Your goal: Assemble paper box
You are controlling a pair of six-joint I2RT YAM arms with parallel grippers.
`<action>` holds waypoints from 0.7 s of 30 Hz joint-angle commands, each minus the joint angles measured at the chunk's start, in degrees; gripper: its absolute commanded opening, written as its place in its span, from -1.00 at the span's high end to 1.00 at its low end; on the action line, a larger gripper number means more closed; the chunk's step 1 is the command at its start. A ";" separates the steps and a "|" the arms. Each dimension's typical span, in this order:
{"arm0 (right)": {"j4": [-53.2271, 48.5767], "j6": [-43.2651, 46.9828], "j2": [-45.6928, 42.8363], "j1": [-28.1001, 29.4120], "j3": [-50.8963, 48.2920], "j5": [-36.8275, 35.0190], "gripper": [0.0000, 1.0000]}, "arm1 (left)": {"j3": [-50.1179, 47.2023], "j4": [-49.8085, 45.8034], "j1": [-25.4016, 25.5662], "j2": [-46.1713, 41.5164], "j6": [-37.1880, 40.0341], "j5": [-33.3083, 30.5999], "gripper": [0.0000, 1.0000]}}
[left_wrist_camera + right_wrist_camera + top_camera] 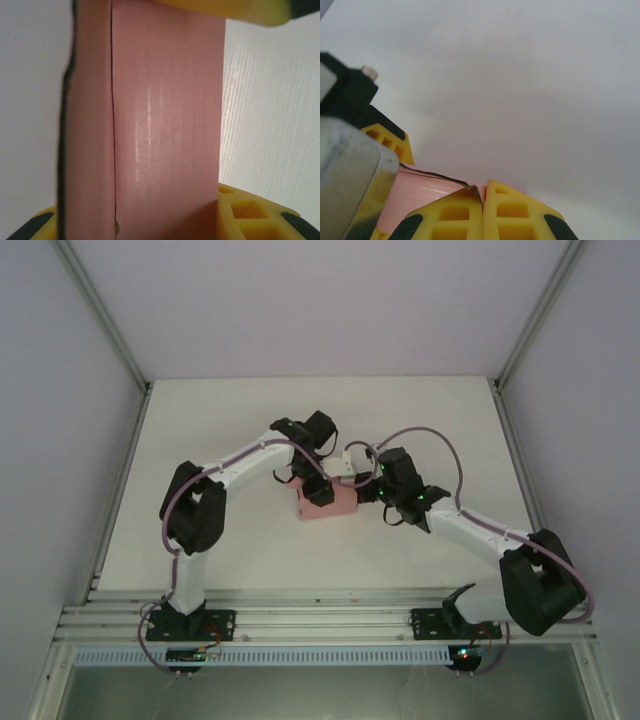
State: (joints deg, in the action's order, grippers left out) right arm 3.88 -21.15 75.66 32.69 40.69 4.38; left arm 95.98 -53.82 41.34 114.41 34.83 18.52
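Observation:
The pink paper box (335, 506) stands as a small folded box at the middle of the table, between both arms. My left gripper (316, 488) comes down on it from the left and is shut on it. In the left wrist view the box (165, 125) stands upright between the yellow fingers (245, 215), with a seam down its left side. My right gripper (362, 488) reaches in from the right. Its fingers (510, 210) are pressed together, and a thin edge of the box (427, 187) runs into the seam between them.
The white table (230, 430) lies bare around the box. Grey walls and slanted metal posts (105, 320) close in the sides and back. An aluminium rail (320, 615) with both arm bases runs along the near edge.

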 commanded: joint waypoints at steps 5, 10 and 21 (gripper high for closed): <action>7.59 6.42 0.54 3.11 -10.51 5.27 1.00 | -0.74 7.19 -0.08 -0.50 -3.36 -0.30 0.31; 14.66 3.65 2.46 2.83 -14.30 5.41 1.00 | -0.11 7.32 -0.08 -0.42 -4.64 -0.07 0.30; -2.79 -5.75 -1.22 4.93 -4.21 2.54 1.00 | -0.10 7.94 0.83 0.21 -5.12 -1.03 0.30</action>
State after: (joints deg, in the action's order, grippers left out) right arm 15.75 -23.83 75.35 34.54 34.89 0.36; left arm 95.77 -53.32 41.45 114.30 31.83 18.39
